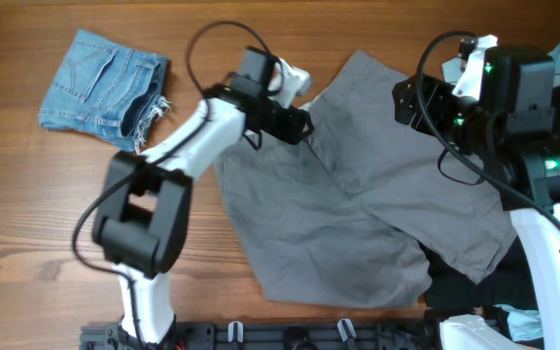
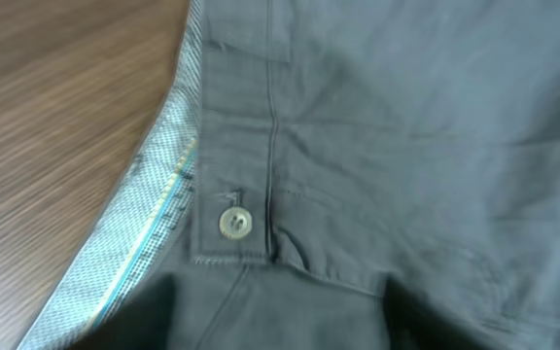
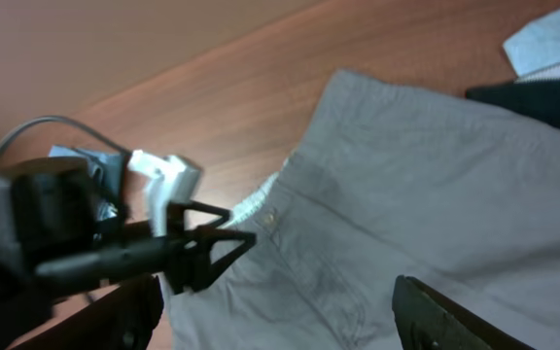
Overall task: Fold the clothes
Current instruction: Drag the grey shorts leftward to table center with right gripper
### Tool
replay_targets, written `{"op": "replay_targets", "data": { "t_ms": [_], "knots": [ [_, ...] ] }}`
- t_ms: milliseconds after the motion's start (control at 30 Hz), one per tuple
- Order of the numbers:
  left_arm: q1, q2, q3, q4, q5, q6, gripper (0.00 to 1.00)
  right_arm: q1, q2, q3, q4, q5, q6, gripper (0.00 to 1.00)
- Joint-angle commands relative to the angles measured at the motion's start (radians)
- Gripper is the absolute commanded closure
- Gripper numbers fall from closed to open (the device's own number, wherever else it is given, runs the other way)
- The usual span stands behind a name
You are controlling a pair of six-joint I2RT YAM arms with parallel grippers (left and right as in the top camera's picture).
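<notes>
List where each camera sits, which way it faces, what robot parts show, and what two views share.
Overhead: above the table, facing down on grey shorts and denim shorts; both arms show.
Left wrist: on the left arm, close above the waistband button; own fingers at bottom edge.
Right wrist: on the right arm, facing across the shorts at the left gripper; own fingers low.
Shared: the button, in both wrist views.

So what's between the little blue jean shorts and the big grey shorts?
Bare wooden table, spanned above by the robot's left arm, whose end is at the grey shorts. The overhead view shows it.
</notes>
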State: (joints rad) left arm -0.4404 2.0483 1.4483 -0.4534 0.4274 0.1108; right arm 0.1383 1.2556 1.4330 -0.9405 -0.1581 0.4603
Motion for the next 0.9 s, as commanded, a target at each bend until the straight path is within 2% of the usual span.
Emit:
{"op": "replay_targets", "data": {
  "t_ms": [0, 100, 200, 333, 433, 500, 600, 733, 800, 867],
  "knots": [
    [-0.034, 0.071, 0.005, 0.048, -0.090, 0.009, 0.68, -0.002, 0.031, 0.005, -0.015, -0.024, 0.011, 0.19],
    [-0.047, 0.123, 0.005, 0.075, -0.150, -0.008, 0.83, -0.002, 0.044, 0.005, -0.019, -0.024, 0.013, 0.19],
    [-0.040, 0.175, 0.005, 0.069, -0.272, -0.077, 0.96, -0.002, 0.055, 0.005, -0.019, -0.024, 0.013, 0.19],
    [0.032, 0.204, 0.005, 0.008, -0.511, -0.243, 0.96, -0.002, 0.064, 0.005, -0.025, -0.023, 0.011, 0.19],
    [0.137, 0.206, 0.005, -0.050, -0.582, -0.317, 0.96, -0.002, 0.075, 0.005, -0.034, -0.019, 0.010, 0.19],
    [0.211, 0.205, 0.005, -0.066, -0.559, -0.336, 0.96, -0.002, 0.085, 0.005, -0.048, -0.019, -0.002, 0.19],
    [0.325, 0.199, 0.005, -0.065, -0.406, -0.277, 0.94, -0.002, 0.113, 0.005, -0.085, -0.003, -0.039, 0.19],
    [0.379, 0.156, 0.005, -0.111, -0.401, -0.260, 0.90, -0.002, 0.146, 0.005, -0.113, 0.003, -0.040, 0.20],
    [0.365, 0.068, 0.005, -0.120, -0.158, -0.117, 0.76, -0.002, 0.167, 0.005, -0.116, 0.003, -0.041, 0.20],
    [0.333, 0.021, 0.005, -0.124, -0.111, -0.110, 0.65, -0.002, 0.167, 0.005, -0.116, 0.003, -0.041, 0.20]
  ]
}}
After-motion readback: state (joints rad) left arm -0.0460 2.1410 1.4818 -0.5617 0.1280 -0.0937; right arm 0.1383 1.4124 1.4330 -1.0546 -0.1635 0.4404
